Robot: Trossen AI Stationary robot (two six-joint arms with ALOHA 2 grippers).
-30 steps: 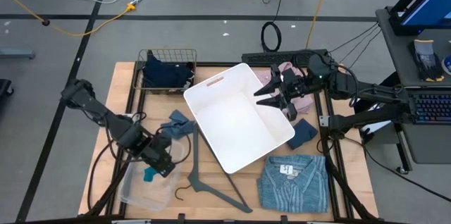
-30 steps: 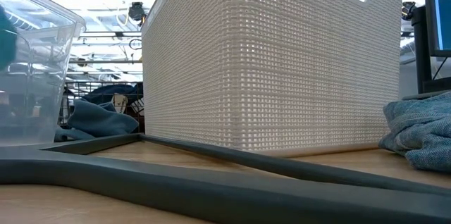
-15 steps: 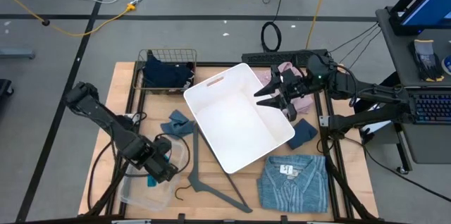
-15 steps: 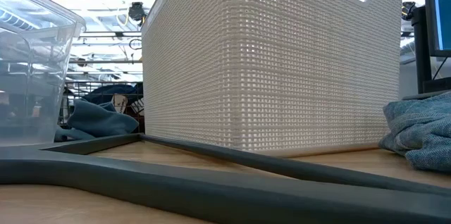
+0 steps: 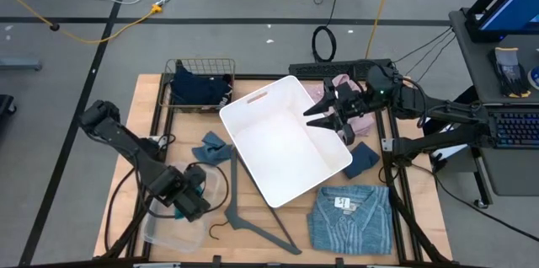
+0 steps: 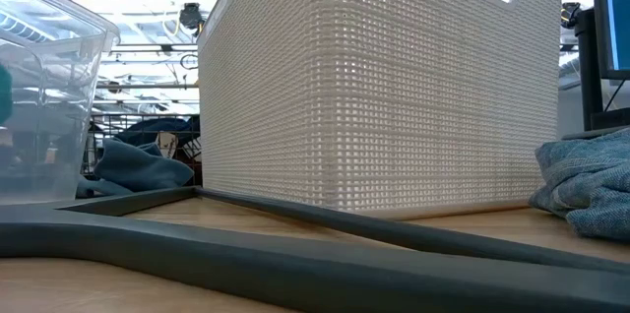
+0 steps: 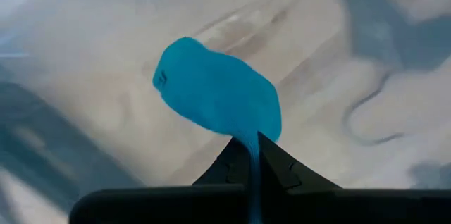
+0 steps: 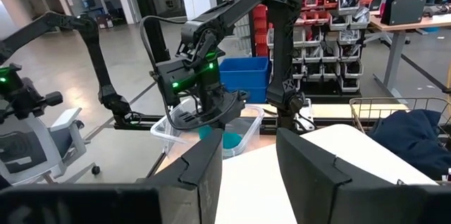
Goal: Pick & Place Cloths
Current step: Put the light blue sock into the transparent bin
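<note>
High view has the wooden table [image 5: 139, 146] mostly taken up by the big white basket [image 5: 285, 140], sitting diagonally in the middle. The blue striped shirt [image 5: 349, 217] lies flat near the table's front right corner, and a wire basket [image 5: 200, 84] with navy cloth [image 5: 199, 89] sits at the back left corner. A grey hanger [image 5: 253, 222] lies along the front edge, next to the clear plastic bin [image 5: 173, 222] at the front left corner.

The left gripper [image 5: 187, 202] is down over that bin, fingers pinched tight on the teal cloth [image 7: 215, 90], which dangles just above the bin floor in the left wrist view. So the step looks like the drop-off: the cloth is over its container but not let go yet. Next move probably just calls for opening the fingers and lifting clear of the bin walls.

The right gripper [image 5: 324, 115] waits over the white basket's right rim, fingers spread apart, holding nothing, with the pink fleece [image 5: 358, 116] beneath the arm and a small dark blue cloth [image 5: 364, 157] nearby.
</note>
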